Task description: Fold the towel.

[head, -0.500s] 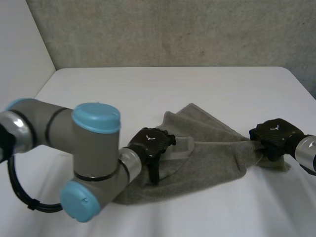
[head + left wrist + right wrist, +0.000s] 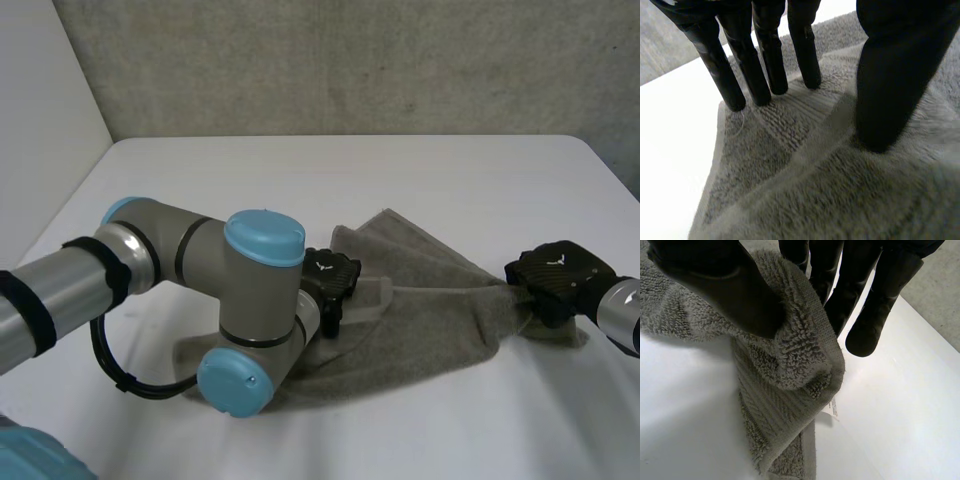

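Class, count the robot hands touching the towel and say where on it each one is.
2. The left hand presses straight fingers flat near a folded corner of the towel; the right hand pinches it at the opposite end.

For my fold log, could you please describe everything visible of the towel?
The towel is grey terry cloth with a flatter woven band near its hems and a small white label at one edge. It lies rumpled and partly folded on the white table. The left hand presses straight fingers and thumb on a folded-over flap near its corner; the right hand pinches the opposite end between thumb and fingers, bunching it.
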